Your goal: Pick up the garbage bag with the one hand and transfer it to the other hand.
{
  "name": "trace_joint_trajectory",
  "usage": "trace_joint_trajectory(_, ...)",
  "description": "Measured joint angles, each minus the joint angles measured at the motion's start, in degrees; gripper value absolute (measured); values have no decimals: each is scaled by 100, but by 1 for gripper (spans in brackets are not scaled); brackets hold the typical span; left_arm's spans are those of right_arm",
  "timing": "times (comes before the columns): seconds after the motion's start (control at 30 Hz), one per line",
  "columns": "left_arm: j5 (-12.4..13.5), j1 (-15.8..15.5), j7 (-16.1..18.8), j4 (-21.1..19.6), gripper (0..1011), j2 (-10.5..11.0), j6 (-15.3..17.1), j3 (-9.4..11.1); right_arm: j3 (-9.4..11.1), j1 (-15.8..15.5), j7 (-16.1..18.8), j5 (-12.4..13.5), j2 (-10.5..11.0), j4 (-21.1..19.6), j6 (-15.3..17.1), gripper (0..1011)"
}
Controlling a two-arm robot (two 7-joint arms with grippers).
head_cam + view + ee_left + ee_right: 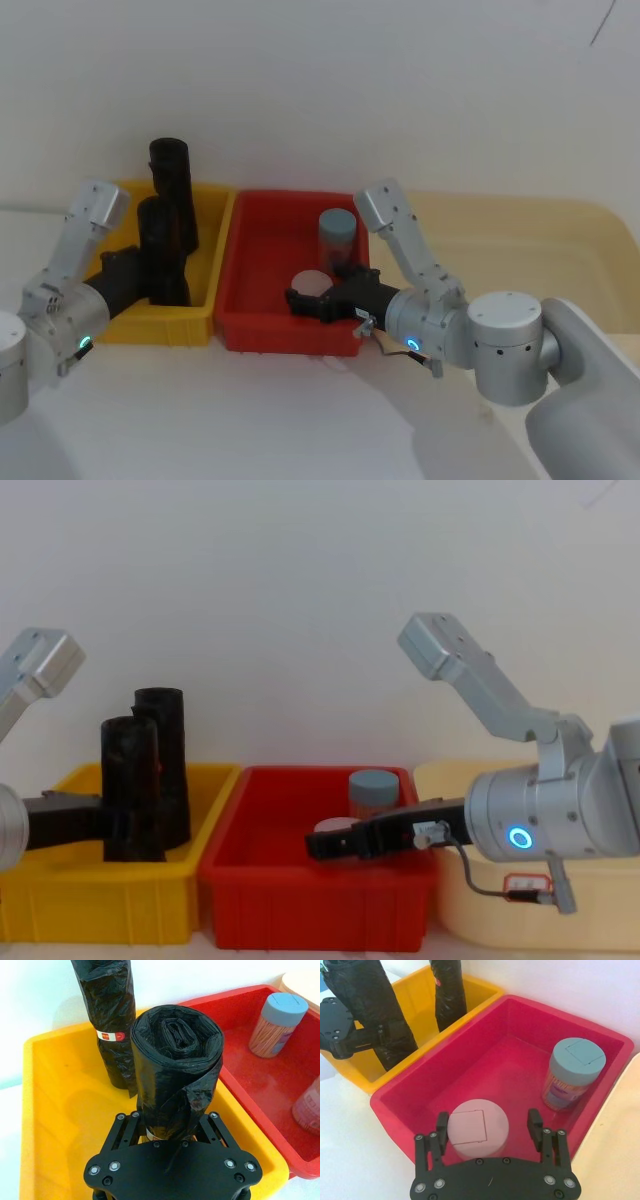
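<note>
Left end effector [170, 1117] grips bag [175, 1060] low, so the top-heavy roll may tilt or slip; right end effector [488, 1119] open.

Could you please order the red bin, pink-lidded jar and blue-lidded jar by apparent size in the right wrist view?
1. Red bin.
2-3. Pink-lidded jar and blue-lidded jar: alike; pink is nearer, so unranked.

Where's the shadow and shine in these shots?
Head view: soft shadow on the table by the right arm. Left wrist view: the garbage bag, held in the left gripper, glints on its crinkles. Chest view: the right arm's ring light glows blue.
</note>
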Motion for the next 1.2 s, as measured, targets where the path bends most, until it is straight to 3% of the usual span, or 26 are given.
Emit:
trace_joint_trajectory(0.13, 0, 0, 0, 0, 401, 0, 0, 0, 5, 2, 11, -9, -2, 11, 0, 886)
trace_joint_trajectory(0.27, 0, 0, 0, 0, 401, 0, 0, 0, 9, 4, 16, -15, -4, 23, -1, 745)
trace_joint_trajectory(0.43, 0, 0, 0, 0, 401, 0, 0, 0, 12, 6, 22, -21, -6, 31, -3, 659)
trace_joint_trajectory(0.8, 0, 0, 0, 0, 401, 0, 0, 0, 47, -12, 20, -34, -1, -22, -18, 659)
trace_joint_trajectory(1.2, 0, 0, 0, 0, 401, 0, 0, 0, 367, -250, -220, -36, 143, -691, -201, 659)
